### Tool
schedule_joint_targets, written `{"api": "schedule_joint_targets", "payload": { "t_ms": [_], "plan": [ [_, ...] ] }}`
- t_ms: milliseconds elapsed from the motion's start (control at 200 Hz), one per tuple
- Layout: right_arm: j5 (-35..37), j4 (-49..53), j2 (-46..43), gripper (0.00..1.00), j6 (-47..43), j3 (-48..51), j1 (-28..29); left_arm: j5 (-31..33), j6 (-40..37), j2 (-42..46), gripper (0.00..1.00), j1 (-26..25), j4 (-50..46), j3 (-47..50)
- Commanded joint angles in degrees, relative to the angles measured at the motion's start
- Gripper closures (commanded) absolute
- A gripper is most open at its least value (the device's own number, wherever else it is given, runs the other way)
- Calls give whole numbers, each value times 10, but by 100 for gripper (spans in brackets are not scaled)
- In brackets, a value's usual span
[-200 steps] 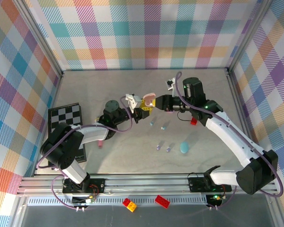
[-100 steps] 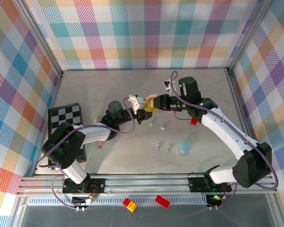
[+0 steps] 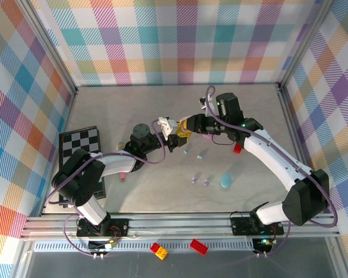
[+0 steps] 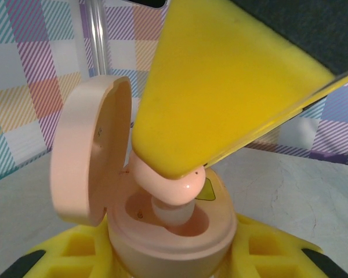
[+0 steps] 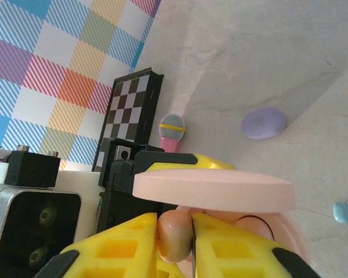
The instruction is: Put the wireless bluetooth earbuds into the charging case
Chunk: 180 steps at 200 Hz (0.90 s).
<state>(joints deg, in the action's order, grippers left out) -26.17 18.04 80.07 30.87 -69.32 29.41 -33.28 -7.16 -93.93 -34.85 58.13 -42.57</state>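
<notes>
Fingers [image 5: 119,246] of the right end effector [image 5: 175,231] are drawn narrow on a pink earbud [image 5: 173,236], gripping it from both sides. In the left wrist view the same pink earbud [image 4: 173,186] hangs under one yellow pad, and its pale tip reaches down into a recess of the charging case [image 4: 180,234]. The case's lid [image 4: 91,152] is swung open and stands up on the left.

The left end effector [image 4: 174,258] clamps the pink charging case at its base, with yellow fingers on either side of it. From above, the left end effector [image 3: 175,139] and the right end effector [image 3: 188,124] meet above the middle of the table [image 3: 133,110], almost touching.

Two teal earbuds lie loose on the table just below the two end effectors. Nearer the arm bases lies a lavender pair [image 3: 194,180], and beside it a closed teal case [image 3: 225,181]. A red block [image 3: 236,148] sits under the right arm.

The right wrist view also shows a closed lavender case [image 5: 264,123], a checkerboard [image 5: 130,110] and a pink stick [image 5: 171,130] beside the board.
</notes>
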Motion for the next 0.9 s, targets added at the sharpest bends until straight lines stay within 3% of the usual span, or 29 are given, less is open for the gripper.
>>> {"api": "schedule_joint_targets", "payload": {
  "t_ms": [0, 585, 895],
  "plan": [
    [8, 6, 7, 78, -5, -16, 6, 7, -7, 3, 70, -7, 6, -14],
    [10, 13, -12, 75, -8, -13, 7, 20, -10, 5, 70, -7, -1, -18],
    [6, -15, -67, 61, -37, -3, 6, 18, -21, 10, 70, -7, -4, -11]
  ]
}}
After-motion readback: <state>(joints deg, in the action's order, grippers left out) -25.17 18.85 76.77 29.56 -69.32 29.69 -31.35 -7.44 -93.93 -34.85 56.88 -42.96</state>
